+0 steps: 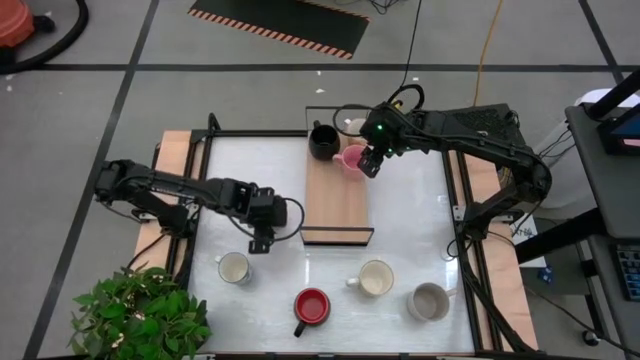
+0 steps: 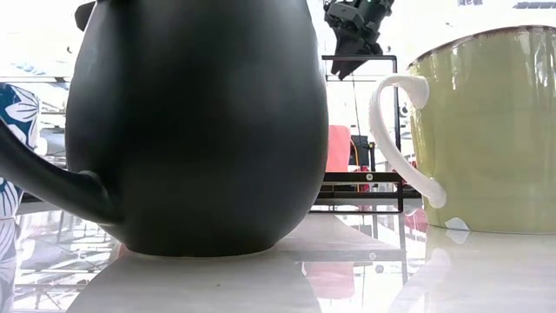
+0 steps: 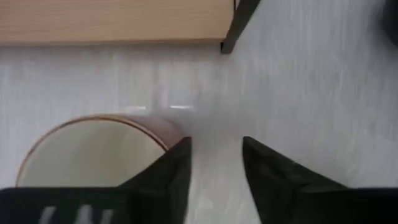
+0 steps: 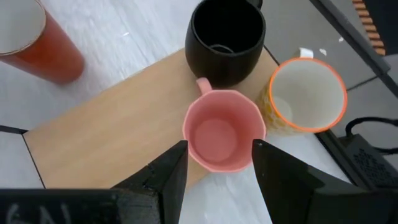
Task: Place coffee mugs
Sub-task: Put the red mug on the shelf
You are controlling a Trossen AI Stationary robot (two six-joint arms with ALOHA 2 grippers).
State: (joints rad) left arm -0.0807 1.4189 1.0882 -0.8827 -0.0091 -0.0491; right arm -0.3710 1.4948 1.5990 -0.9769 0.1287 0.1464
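A pink mug [image 4: 224, 134] stands upright on the light-wood tray [image 1: 335, 205], near its far right edge. Just left of it on the tray is a black mug [image 1: 322, 140]. My right gripper [image 4: 216, 144] hovers open above the pink mug, one finger on either side of it; in the high view this gripper [image 1: 370, 163] is at the tray's far right corner. My left gripper [image 1: 260, 240] is open, low over the table off the tray's near left corner. A cream mug [image 3: 93, 149] stands on the table just beside one of its fingers.
A yellowish mug with an orange rim [image 4: 308, 93] stands on the tray at its far right corner, next to the black mug. A cream mug [image 1: 375, 278], a red mug [image 1: 312, 306] and a grey mug [image 1: 430, 300] stand along the table's near side. A plant [image 1: 140, 310] fills the near left corner.
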